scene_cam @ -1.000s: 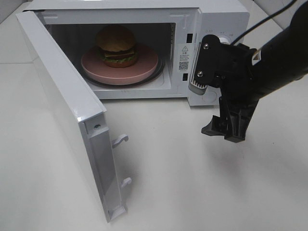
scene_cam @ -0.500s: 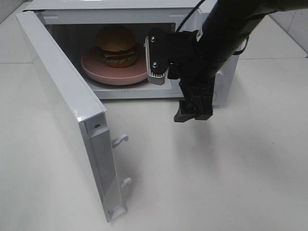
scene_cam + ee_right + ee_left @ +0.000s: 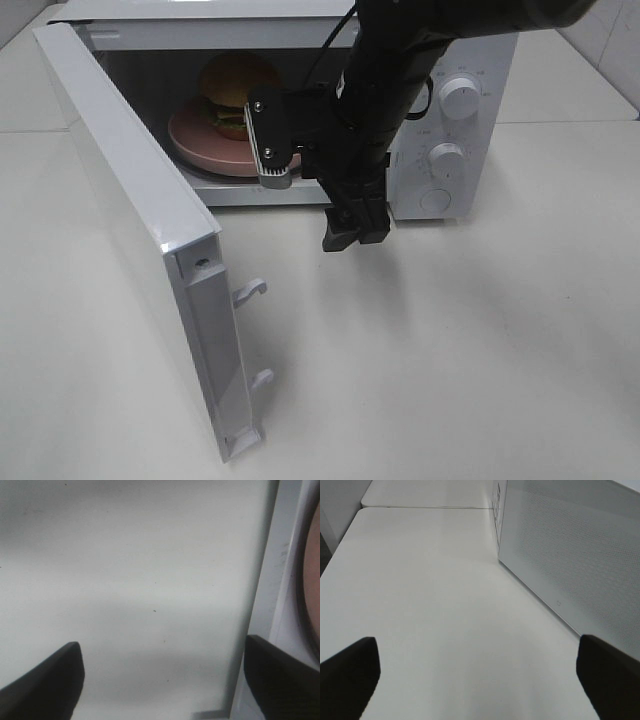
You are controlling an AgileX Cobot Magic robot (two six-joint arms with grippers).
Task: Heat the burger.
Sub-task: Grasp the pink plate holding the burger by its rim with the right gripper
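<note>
The burger (image 3: 232, 85) sits on a pink plate (image 3: 205, 140) inside the white microwave (image 3: 470, 60). The microwave door (image 3: 120, 200) is swung wide open to the left. My right arm reaches across the oven's opening and hides the right part of the burger and plate. My right gripper (image 3: 355, 228) points down at the table just in front of the opening; in the right wrist view the right gripper (image 3: 165, 680) is open and empty. The left gripper (image 3: 480, 680) shows only in its wrist view, open and empty over bare table beside the door's outer face (image 3: 570, 555).
Two white dials (image 3: 459, 97) (image 3: 446, 158) sit on the microwave's control panel at the right. The open door juts toward the table's front left, with its latch hooks (image 3: 250, 292) sticking out. White table (image 3: 450, 350) lies in front.
My right arm has swung left from in front of the control panel to in front of the oven's opening, now covering part of the plate. Burger, plate and door have not moved.
</note>
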